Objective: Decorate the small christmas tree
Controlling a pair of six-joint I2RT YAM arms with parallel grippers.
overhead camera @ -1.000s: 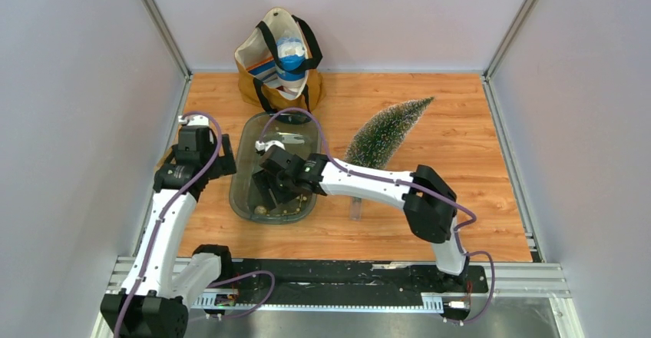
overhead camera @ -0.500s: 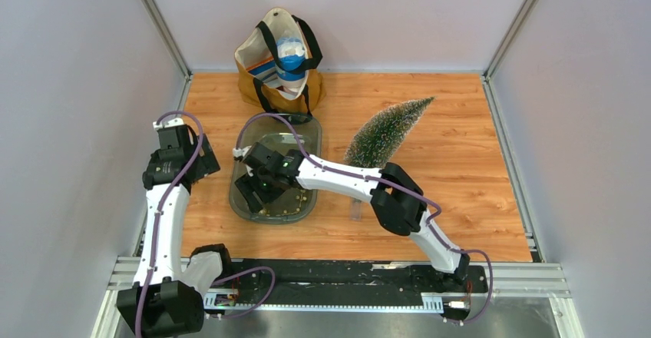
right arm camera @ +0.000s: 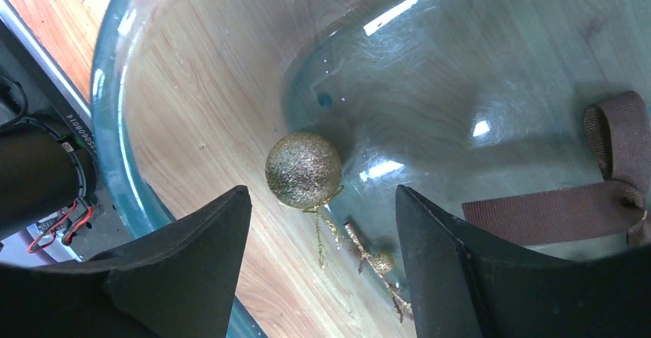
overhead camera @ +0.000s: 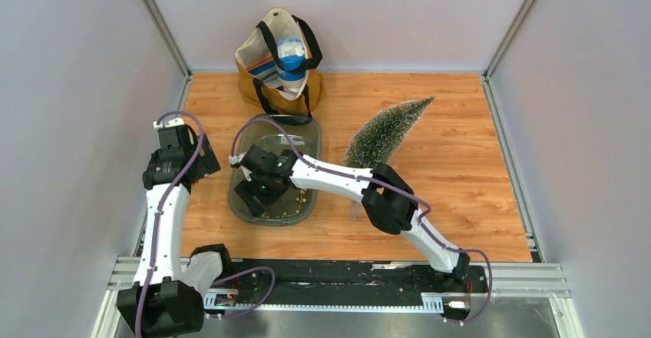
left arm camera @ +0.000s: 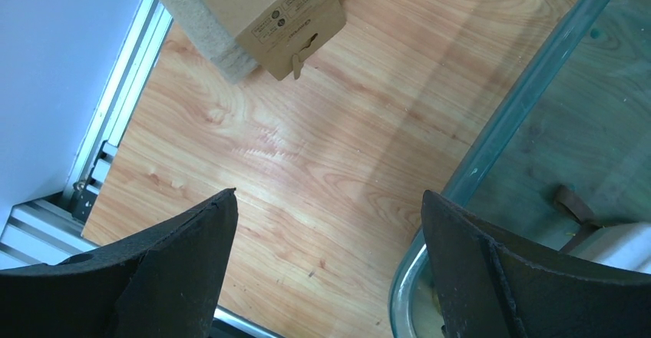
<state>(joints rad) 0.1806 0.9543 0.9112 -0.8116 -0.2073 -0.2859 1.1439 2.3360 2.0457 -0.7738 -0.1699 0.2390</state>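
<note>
The small christmas tree [overhead camera: 388, 132] lies tilted on the wooden table, right of the clear tray [overhead camera: 313, 127], with its tip pointing to the back right. My right gripper [overhead camera: 249, 192] hangs open over the tray's near left end. In the right wrist view the right gripper [right arm camera: 322, 192] is just above a gold glitter ball [right arm camera: 303, 169] and a thin gold sprig [right arm camera: 376, 265], both lying in the tray. A brown ribbon [right arm camera: 568, 207] lies to the right. My left gripper [left arm camera: 328, 194] is open and empty over bare wood, left of the tray rim [left arm camera: 491, 146].
A tan tote bag [overhead camera: 280, 57] with black handles stands at the back, behind the tray. A cardboard box [left arm camera: 261, 8] lies by the left wall, next to the left arm [overhead camera: 165, 200]. Grey walls close in both sides.
My right arm has reached further left and nearer along the tray, still open. The left arm pulled back toward the left wall, then stayed still.
</note>
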